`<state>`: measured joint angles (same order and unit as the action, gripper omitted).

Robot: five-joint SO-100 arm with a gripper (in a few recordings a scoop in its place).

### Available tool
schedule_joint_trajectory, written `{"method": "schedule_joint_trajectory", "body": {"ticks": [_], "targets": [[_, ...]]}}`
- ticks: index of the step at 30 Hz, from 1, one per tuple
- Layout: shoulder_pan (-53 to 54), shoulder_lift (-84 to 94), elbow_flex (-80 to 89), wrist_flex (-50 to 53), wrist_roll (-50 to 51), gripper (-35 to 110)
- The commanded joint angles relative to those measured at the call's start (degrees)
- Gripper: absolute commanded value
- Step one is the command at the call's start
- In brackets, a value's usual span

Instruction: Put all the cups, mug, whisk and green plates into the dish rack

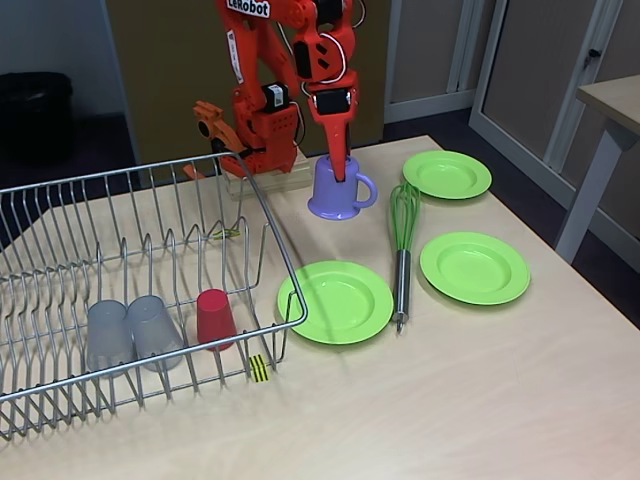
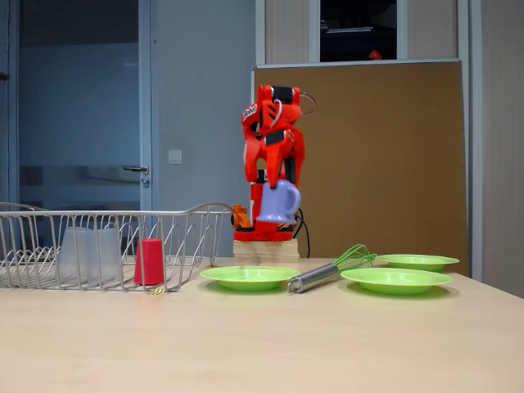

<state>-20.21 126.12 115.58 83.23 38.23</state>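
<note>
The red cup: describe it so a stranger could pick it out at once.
Find the silver wire dish rack on the left of the table in a fixed view. Three upturned cups stand in a row along its near side. The red cup is the rightmost, nearest the striped tag, shorter and opaque beside two translucent grey cups.

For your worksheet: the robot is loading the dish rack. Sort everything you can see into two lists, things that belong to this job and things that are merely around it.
Belong to the job:
- dish rack
- two grey cups and red cup, already in the rack
- purple mug, held off the table by the gripper
- whisk
- three green plates

Merely around:
- table
- wooden block under the arm
</note>
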Motion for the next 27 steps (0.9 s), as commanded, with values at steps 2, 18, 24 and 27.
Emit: {"method": "schedule_joint_trajectory", "body": {"ticks": [2, 18, 24, 27], "targets": [[7.21, -2.99, -13.89, 4.57, -15.29, 10], [33.49, -31.73, -54.93, 11.95, -51.59, 10], [40.61, -46.23, -66.71, 12.92, -59.24, 10], [42.45, -52.29, -70.49, 12.83, -60.91, 10]]}}
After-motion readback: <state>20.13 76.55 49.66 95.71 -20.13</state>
